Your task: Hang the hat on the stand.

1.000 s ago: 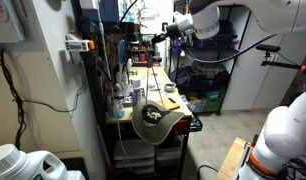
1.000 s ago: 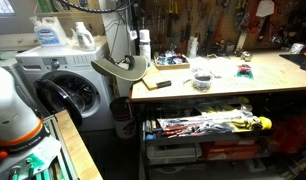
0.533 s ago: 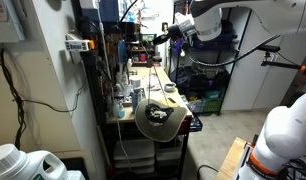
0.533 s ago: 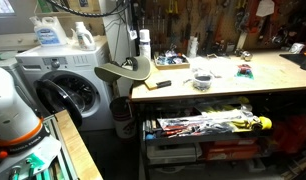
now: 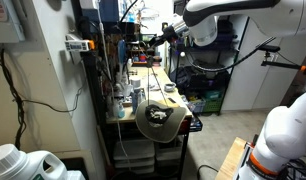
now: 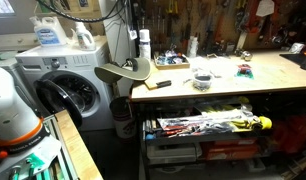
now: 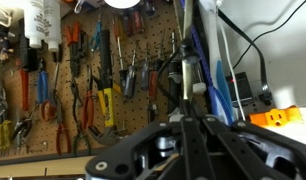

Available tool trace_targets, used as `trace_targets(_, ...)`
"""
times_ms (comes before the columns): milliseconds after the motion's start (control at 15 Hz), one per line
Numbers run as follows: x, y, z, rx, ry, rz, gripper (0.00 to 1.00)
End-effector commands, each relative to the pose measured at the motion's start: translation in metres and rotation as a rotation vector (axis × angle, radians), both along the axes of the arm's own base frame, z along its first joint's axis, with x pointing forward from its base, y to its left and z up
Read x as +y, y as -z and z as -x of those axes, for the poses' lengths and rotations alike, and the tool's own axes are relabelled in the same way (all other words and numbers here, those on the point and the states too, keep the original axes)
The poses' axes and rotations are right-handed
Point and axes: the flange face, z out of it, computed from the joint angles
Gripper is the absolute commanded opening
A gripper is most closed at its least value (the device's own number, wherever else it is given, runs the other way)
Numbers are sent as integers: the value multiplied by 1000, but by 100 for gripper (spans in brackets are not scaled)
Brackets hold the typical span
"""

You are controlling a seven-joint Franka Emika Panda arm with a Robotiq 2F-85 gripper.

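The olive-tan hat [image 5: 159, 121] hangs at the near end of the workbench with its dark inside facing the camera. In an exterior view the hat [image 6: 124, 70] hangs tilted, past the bench's left end and beside the washing machine. What holds it up is a thin cord above it. My gripper [image 5: 156, 41] is high above the bench, well away from the hat, and holds the cord. In the wrist view the gripper's [image 7: 189, 122] fingers are together and point at a pegboard of tools. The hat does not show there.
The workbench [image 6: 223, 88] carries small tools, bottles and a bowl. A pegboard [image 7: 83, 80] full of pliers and screwdrivers lines the back wall. A washing machine [image 6: 68, 85] stands next to the bench. Drawers and shelves with clutter sit below the bench top.
The hat swung a little. My arm has barely moved, with the gripper still high above the bench.
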Motion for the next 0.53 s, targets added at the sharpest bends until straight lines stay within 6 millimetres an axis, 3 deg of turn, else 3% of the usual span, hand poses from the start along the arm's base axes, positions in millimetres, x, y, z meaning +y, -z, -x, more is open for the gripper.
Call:
trace_targets(0,17,5,18,19,126,-24,1)
trace_targets(467,29,3,40,-19,331,-22,1)
